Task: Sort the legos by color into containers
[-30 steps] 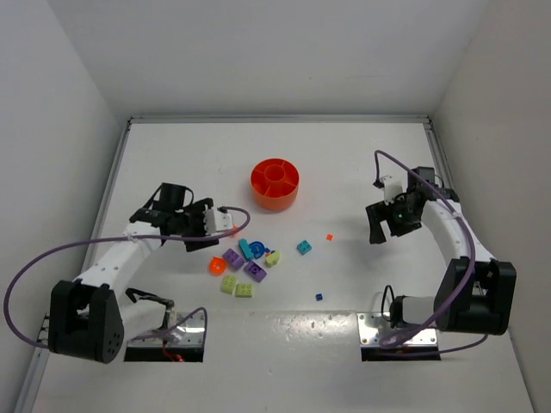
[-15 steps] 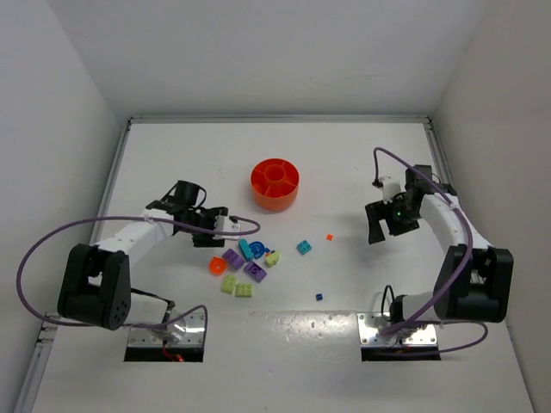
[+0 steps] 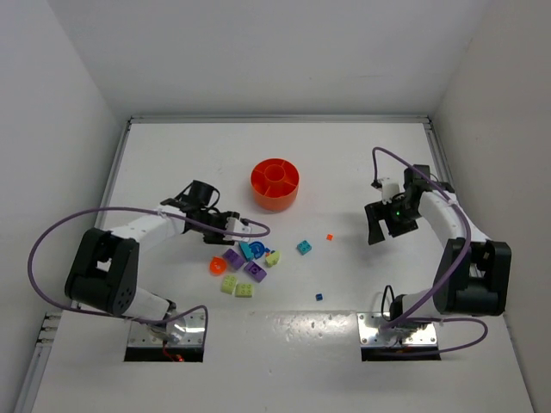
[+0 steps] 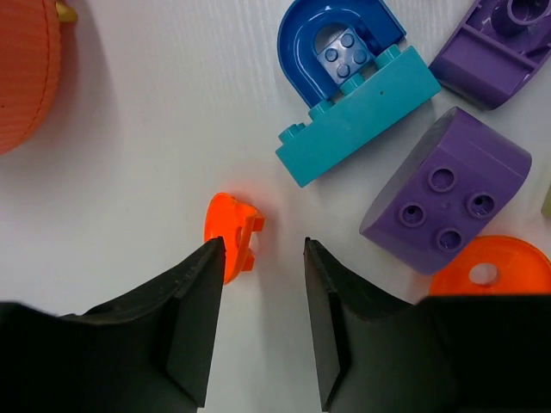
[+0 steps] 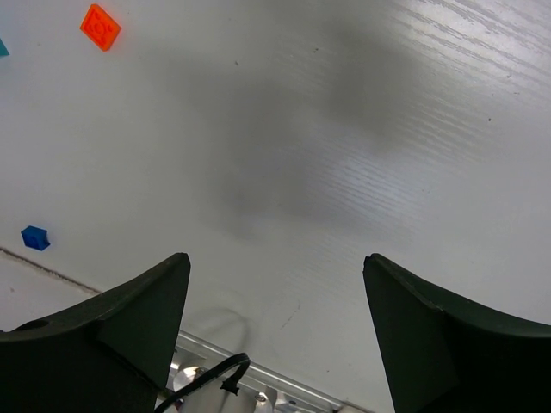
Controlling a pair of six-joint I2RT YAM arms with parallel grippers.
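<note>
The legos lie in a loose cluster (image 3: 245,267) in front of the orange bowl (image 3: 275,182), with purple, lime, teal, blue and orange pieces among them. My left gripper (image 3: 232,226) is low at the cluster's left edge, open with its jaws partly narrowed. In the left wrist view a tiny orange lego (image 4: 232,245) sits at the tip of the left finger (image 4: 194,301), not clamped. Beyond it lie a blue arch (image 4: 340,39), a teal brick (image 4: 362,116) and a purple brick (image 4: 448,189). My right gripper (image 3: 379,225) hangs open over bare table.
A small orange lego (image 3: 329,236), a teal one (image 3: 304,248) and a tiny blue one (image 3: 318,297) lie apart from the cluster. The right wrist view shows that orange piece (image 5: 101,27) and the blue one (image 5: 34,237). White walls enclose the table on three sides.
My left gripper has moved right toward the cluster and its jaws have narrowed. The right arm has barely moved.
</note>
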